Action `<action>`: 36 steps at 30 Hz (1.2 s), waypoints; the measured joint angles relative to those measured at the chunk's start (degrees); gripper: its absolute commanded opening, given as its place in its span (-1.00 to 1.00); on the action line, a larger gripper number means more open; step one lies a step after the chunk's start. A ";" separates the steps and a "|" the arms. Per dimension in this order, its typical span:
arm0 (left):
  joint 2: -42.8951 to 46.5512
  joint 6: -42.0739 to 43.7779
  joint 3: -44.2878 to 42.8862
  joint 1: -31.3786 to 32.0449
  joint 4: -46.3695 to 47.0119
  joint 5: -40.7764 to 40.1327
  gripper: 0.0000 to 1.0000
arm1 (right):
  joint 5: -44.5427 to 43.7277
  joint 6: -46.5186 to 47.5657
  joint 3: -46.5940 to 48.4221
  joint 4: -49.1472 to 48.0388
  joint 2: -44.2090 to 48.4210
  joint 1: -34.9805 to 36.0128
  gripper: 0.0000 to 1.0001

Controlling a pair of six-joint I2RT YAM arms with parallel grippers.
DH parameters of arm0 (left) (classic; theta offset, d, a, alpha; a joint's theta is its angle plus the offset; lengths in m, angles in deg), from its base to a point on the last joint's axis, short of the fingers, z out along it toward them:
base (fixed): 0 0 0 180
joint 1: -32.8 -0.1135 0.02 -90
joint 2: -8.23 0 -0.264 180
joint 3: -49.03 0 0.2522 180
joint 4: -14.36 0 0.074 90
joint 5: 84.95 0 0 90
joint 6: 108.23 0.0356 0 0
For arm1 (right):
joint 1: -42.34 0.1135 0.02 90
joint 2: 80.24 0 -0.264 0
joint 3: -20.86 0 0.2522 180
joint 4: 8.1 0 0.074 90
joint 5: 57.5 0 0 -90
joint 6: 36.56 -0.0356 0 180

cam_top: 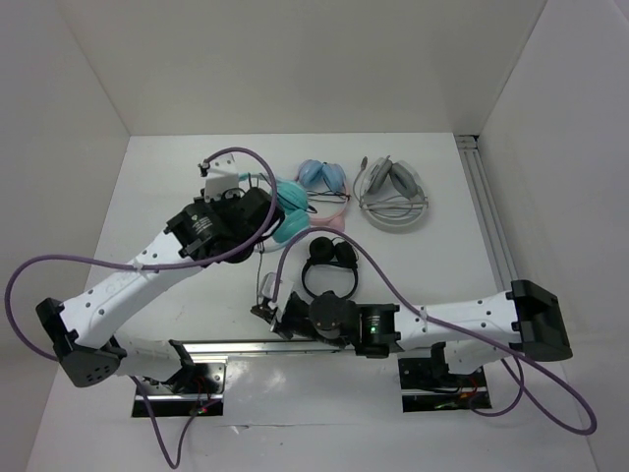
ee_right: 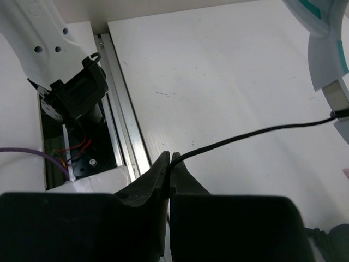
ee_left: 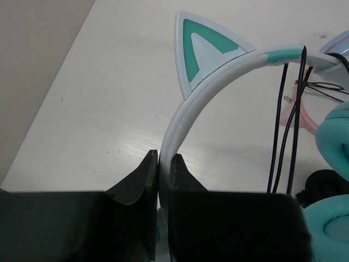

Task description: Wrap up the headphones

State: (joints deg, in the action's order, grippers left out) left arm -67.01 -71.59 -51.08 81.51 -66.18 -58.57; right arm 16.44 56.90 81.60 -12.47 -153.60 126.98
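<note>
Both clamped: left end effector (ee_left: 163, 162) on headphones (ee_left: 334, 136) band (ee_left: 218, 82), right end effector (ee_right: 170, 161) on cable (ee_right: 245, 136) (black).

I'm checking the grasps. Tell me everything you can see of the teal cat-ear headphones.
The headphones have a smooth, plastic-looking whitish band with teal accents, a pointed cat ear with a teal inner panel, and padded teal ear cushions. The left end effector is shut on the band below that ear. Their thin black cable drapes over the band in several strands, and one stretch runs over the white table to the right end effector, shut on it.
</note>
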 measured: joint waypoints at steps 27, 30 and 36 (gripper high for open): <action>7.91 6.25 15.78 5.90 11.78 12.85 -1.00 | -15.06 11.26 4.33 18.97 14.78 1.09 -0.95; 7.06 10.29 15.63 6.67 16.24 14.23 -1.00 | -16.11 12.39 6.73 21.92 15.17 1.09 -0.95; 4.79 16.74 15.41 10.38 22.45 16.39 -1.00 | -18.16 15.21 13.20 30.49 13.29 1.38 -0.95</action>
State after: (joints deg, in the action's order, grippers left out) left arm -62.22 -54.85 -35.67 91.89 -43.73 -42.17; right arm -1.72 72.11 94.81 18.03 -140.31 128.36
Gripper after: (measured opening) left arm 0.169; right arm 0.047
